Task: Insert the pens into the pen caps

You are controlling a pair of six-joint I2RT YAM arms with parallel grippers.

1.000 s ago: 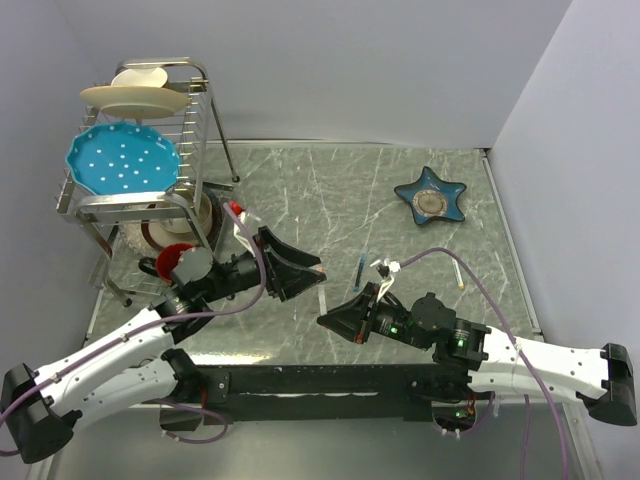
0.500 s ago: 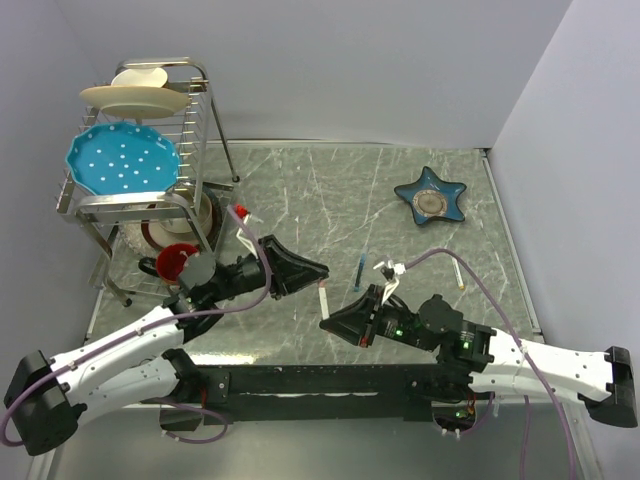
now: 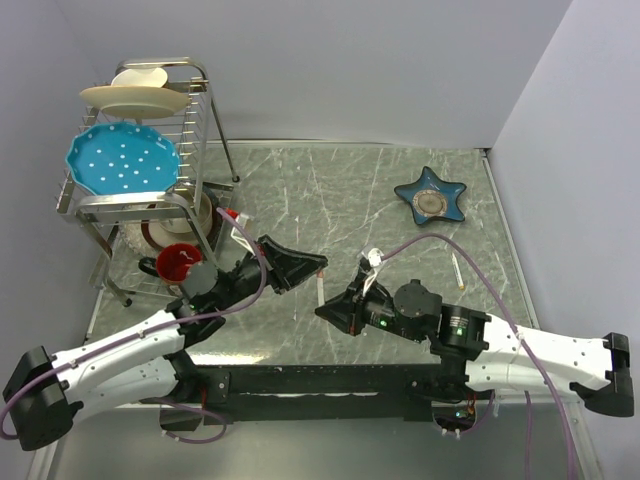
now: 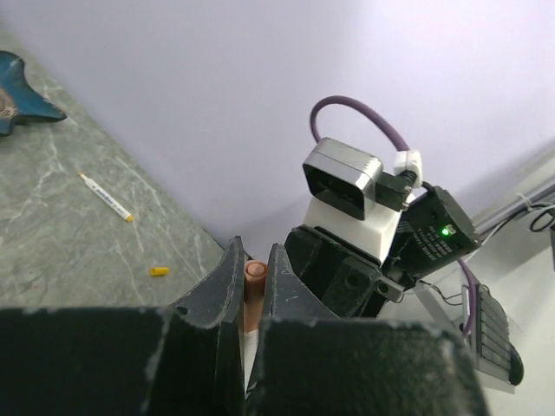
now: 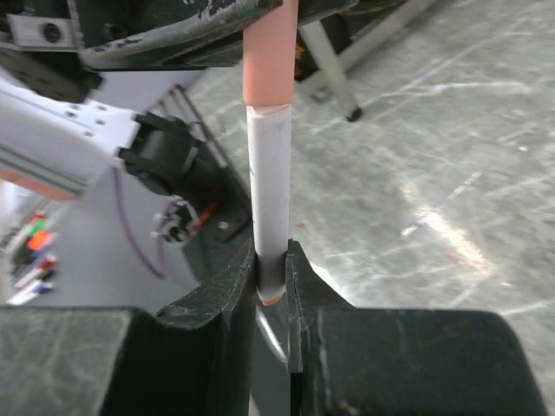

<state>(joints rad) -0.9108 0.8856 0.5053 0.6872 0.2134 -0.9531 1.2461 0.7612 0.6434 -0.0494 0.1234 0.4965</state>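
A white-barrelled pen (image 5: 270,182) stands between the two grippers, its lower end pinched in my right gripper (image 5: 270,260), which is shut on it. A salmon-red pen cap (image 4: 254,282) sits over the pen's other end (image 5: 270,52), and my left gripper (image 4: 254,273) is shut on that cap. From above, the two grippers meet tip to tip at mid-table, left gripper (image 3: 318,266) above right gripper (image 3: 322,308), with the pen (image 3: 320,288) bridging them. A second white pen (image 4: 106,196) with a yellow end and a small yellow cap (image 4: 158,271) lie loose on the table.
A blue star-shaped dish (image 3: 430,197) sits at the back right. A wire dish rack (image 3: 195,120) with plates stands at the back left, a red cup (image 3: 178,262) beside its foot. The loose white pen (image 3: 457,270) lies right of the grippers.
My left gripper went from wide open to shut on the cap. My right arm carried the pen left and up until its capped end sat in the left jaws.
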